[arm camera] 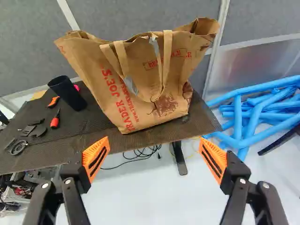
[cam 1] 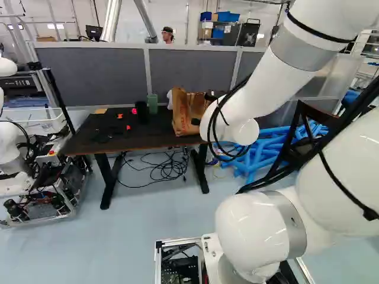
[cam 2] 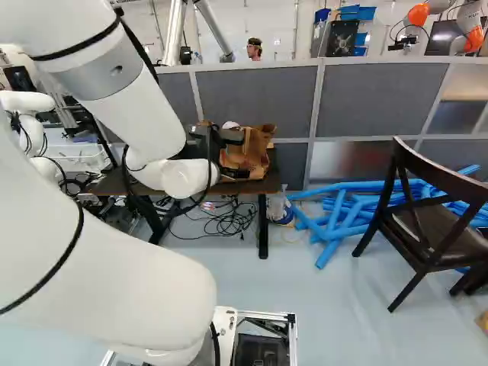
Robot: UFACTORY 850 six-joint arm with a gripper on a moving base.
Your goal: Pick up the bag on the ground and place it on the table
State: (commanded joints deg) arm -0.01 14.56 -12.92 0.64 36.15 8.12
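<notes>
Right base view: the white jointed arm [cam 2: 126, 99] is rising from its joint at the foot, and its upper link is slanting down from the top left. Its black two-finger gripper [cam 2: 238, 155] is reaching ahead toward the big brown paper bag with printed sides [cam 2: 252, 152], which is standing on the dark-topped table [cam 2: 263, 185]. A dark wooden chair with a curved back [cam 2: 423, 221] is standing to the right, near a heap of blue tubes [cam 2: 343, 210].

Left base view: the forearm is sloping down from the top right, its wrist hanging near the table's right end. A green cup [cam 1: 153, 104] is standing left of the bag.

Wrist view: the gripper is gaping wide, its orange pads [arm camera: 96, 158] facing each other well apart, holding nothing. The bag is sitting upright ahead of them, handles drooping down its front; a black cup [arm camera: 68, 93] is leaning beside it.
</notes>
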